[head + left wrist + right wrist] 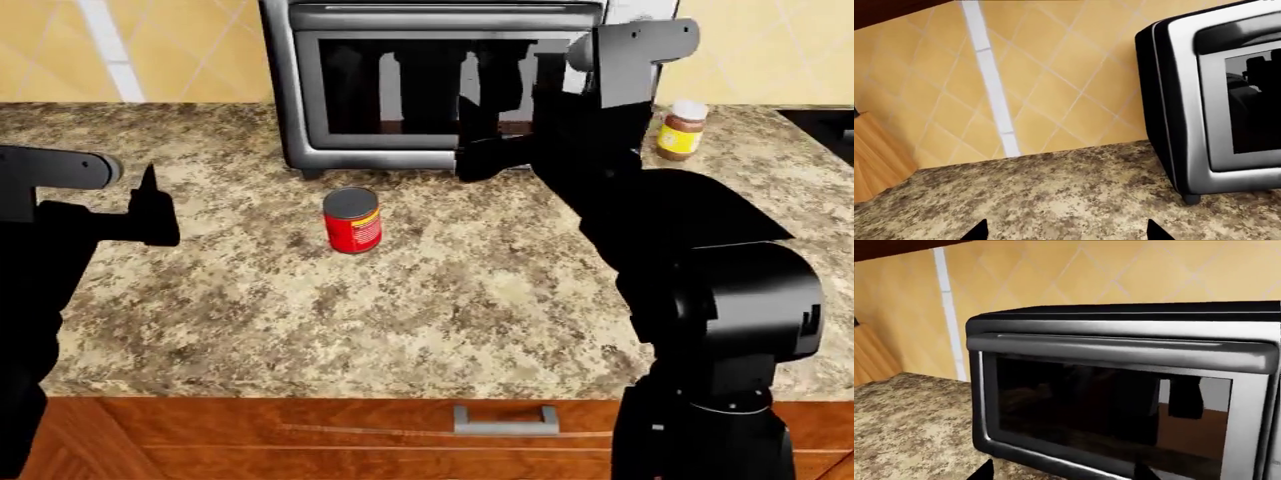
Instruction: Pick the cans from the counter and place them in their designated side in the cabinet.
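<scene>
One red can (352, 220) with a dark grey top stands upright on the speckled granite counter (441, 290), just in front of the toaster oven. In the head view no other can shows. My left gripper (151, 210) hovers over the counter's left part, well left of the can; in the left wrist view it (1067, 232) is open over bare granite. My right gripper (467, 160) is raised in front of the oven door, right of and above the can; in the right wrist view it (1064, 472) is open and holds nothing. The cabinet is in view.
A silver toaster oven (441, 90) stands at the back against the tiled wall. A small brown jar (682, 130) sits to its right, near the black stove top (830, 125). A wooden block (874, 160) stands at the far left. A drawer handle (505, 420) shows below the counter edge.
</scene>
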Available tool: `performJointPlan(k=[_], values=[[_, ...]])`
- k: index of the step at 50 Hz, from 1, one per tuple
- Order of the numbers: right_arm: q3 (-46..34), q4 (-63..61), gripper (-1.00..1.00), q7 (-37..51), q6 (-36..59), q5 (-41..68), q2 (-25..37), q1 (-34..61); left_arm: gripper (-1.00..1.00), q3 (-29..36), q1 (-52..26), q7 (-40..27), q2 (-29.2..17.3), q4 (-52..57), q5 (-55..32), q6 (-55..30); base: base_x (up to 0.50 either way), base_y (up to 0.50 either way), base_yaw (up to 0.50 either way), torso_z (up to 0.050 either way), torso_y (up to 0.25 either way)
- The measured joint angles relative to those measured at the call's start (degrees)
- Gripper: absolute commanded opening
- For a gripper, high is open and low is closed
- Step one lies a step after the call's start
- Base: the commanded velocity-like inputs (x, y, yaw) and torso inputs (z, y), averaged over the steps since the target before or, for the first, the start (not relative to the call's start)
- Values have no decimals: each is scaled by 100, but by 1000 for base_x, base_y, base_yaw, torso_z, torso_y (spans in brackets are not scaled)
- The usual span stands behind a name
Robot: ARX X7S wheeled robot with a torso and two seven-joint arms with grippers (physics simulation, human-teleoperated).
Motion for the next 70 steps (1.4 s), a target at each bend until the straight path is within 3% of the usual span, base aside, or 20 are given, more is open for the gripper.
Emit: performJointPlan(k=[26, 70], values=[[-989, 664, 100, -657, -588, 459, 81, -659, 100, 5, 256, -70, 181, -256, -12, 167, 0, 0, 0, 0, 0], [-1730, 1435, 100, -870, -1047, 946, -16, -499, 100, -12, 323, -102, 132, -506, 14, 297, 0, 0, 0, 0, 0]])
